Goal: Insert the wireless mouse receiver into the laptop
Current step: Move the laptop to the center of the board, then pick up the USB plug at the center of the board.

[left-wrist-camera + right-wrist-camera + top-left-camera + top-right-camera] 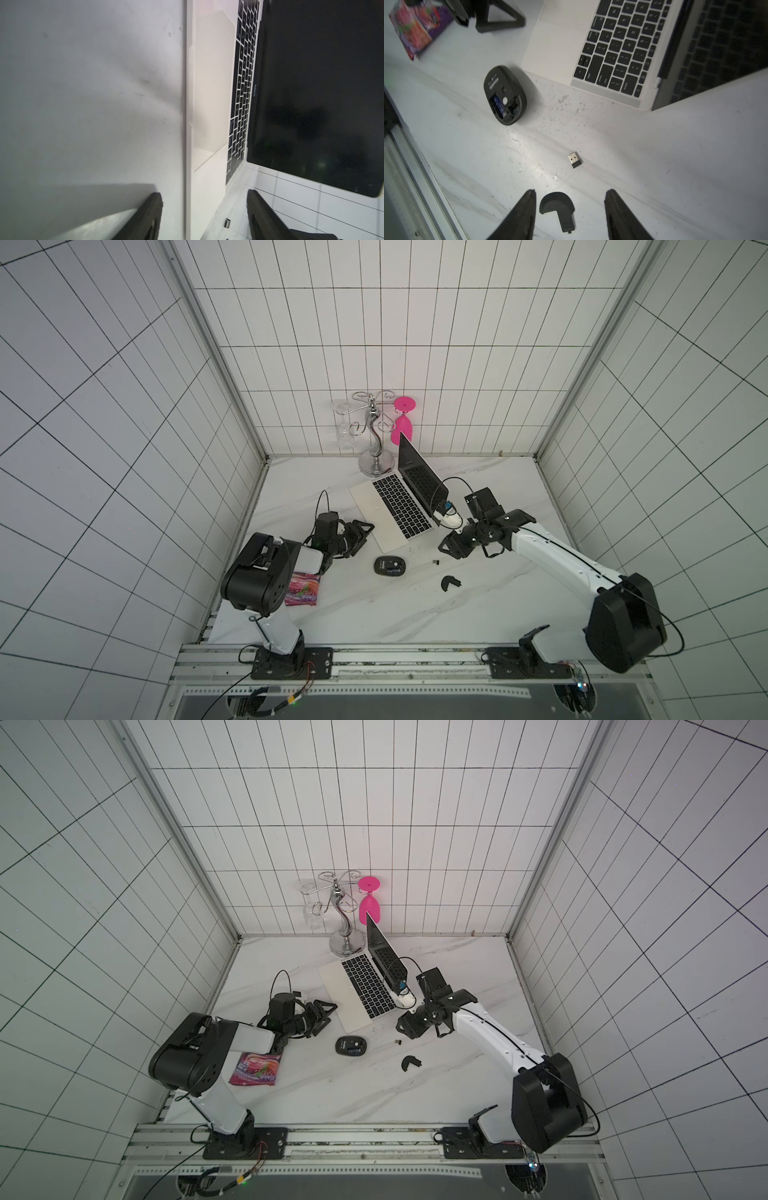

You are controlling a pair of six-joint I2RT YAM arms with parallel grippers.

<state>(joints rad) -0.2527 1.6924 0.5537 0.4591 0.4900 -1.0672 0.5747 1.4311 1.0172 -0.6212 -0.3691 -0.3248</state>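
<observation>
The wireless mouse receiver (575, 160) lies loose on the marble table, just off the laptop's near right corner, in both top views (435, 562) (397, 1042); it shows as a tiny speck (227, 223) in the left wrist view. The laptop (374, 506) (338, 990) (556, 41) stands open with a dark screen. My right gripper (443, 548) (400, 1028) (570, 192) hangs open above the table beside the receiver, holding nothing. My left gripper (366, 529) (329, 1009) (204, 199) is open, and the laptop's front edge (188, 124) runs between its fingers.
A black mouse (390, 565) (505, 95) lies upside down with its battery bay open. Its black cover piece (450, 583) (557, 207) sits near the right gripper. A pink snack packet (302, 589) lies at the left. A glass rack (376, 439) stands behind.
</observation>
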